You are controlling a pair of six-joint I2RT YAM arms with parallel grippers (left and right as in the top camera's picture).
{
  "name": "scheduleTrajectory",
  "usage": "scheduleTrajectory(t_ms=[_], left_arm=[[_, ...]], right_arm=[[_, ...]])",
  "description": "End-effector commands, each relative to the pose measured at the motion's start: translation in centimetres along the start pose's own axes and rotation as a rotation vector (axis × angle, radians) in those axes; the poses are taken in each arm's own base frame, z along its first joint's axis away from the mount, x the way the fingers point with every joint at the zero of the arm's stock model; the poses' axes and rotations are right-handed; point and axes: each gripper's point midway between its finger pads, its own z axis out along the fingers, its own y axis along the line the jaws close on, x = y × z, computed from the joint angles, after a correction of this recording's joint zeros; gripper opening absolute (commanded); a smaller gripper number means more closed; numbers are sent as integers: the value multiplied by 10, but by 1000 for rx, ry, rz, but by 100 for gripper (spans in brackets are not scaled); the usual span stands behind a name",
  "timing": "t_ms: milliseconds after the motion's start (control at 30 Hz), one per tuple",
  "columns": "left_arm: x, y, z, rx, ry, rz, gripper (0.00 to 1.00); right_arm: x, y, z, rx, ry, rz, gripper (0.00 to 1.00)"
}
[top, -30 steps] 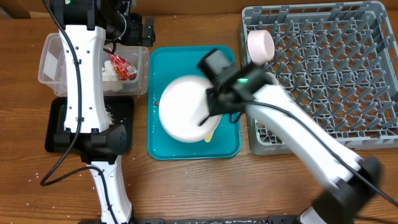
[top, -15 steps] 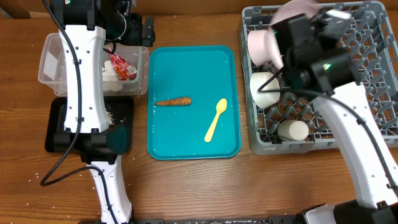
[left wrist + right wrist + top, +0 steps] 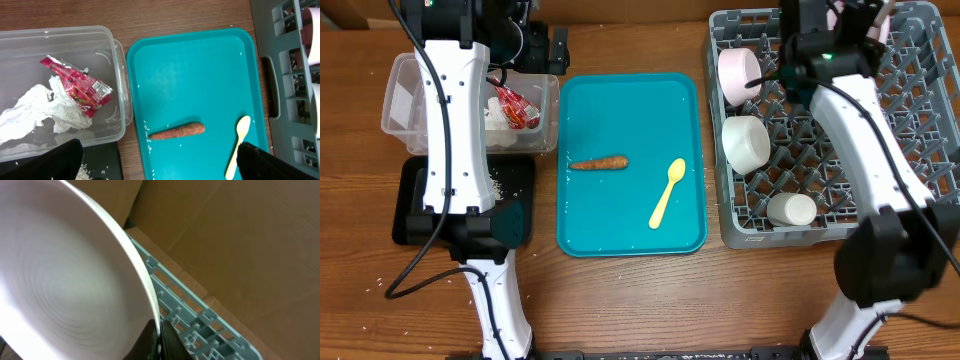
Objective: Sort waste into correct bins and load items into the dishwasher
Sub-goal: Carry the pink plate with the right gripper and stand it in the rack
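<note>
My right gripper [image 3: 832,22] [image 3: 157,339] is shut on the rim of the round whitish plate [image 3: 65,270], holding it on edge over the far side of the grey dish rack [image 3: 910,150] [image 3: 200,325]. The rack holds a pink bowl [image 3: 740,73], a white bowl [image 3: 745,143] and a small white cup [image 3: 792,209]. The orange-brown stick [image 3: 598,163] [image 3: 176,131] and the yellow spoon [image 3: 667,192] [image 3: 237,145] lie on the teal tray [image 3: 630,230]. My left gripper [image 3: 160,162] is open and empty, high above the clear tub [image 3: 405,100] [image 3: 30,37].
The tub holds the red-and-silver wrapper [image 3: 515,108] [image 3: 77,85] and the crumpled white paper [image 3: 35,107]. The black tray [image 3: 410,195] in front of it holds rice grains [image 3: 500,185]. A few grains lie on the teal tray and on the table at front left.
My right arm lifted the plate off the teal tray and carried it to the far side of the rack, uncovering the stick and spoon. The left arm has not moved.
</note>
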Motion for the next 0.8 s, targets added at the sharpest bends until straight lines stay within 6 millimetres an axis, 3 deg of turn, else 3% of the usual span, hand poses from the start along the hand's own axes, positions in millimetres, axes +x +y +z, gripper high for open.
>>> scheduleTrajectory(t_ms=[0, 133, 267, 300, 400, 467, 533, 667, 733, 767], left_arm=[[-3, -6, -7, 11, -22, 11, 100], [-3, -6, -7, 11, -22, 11, 100], [-8, -2, -7, -8, -43, 15, 100], [-14, -1, -7, -16, -67, 18, 100], [-14, -1, -7, -15, -68, 19, 100], [-16, -2, -7, -12, -75, 20, 100], [-17, -2, -7, -12, -80, 21, 100], [-15, -7, -7, 16, -73, 14, 100], [-6, -16, -7, 66, -36, 10, 100], [1, -19, -4, 85, -5, 20, 100]], right_arm=[[6, 10, 12, 42, -10, -52, 4], [24, 37, 25, -3, 23, -75, 4], [57, 73, 28, -195, 146, -134, 6], [65, 81, 25, -247, 182, -150, 21], [72, 89, 20, -309, 219, -155, 79], [70, 88, 15, -336, 230, -143, 100], [60, 80, 5, -369, 239, -96, 100], [3, 34, -35, -459, 185, 22, 100], [-32, -11, -62, -483, 130, 94, 100], [-40, -22, -69, -495, 116, 114, 100]])
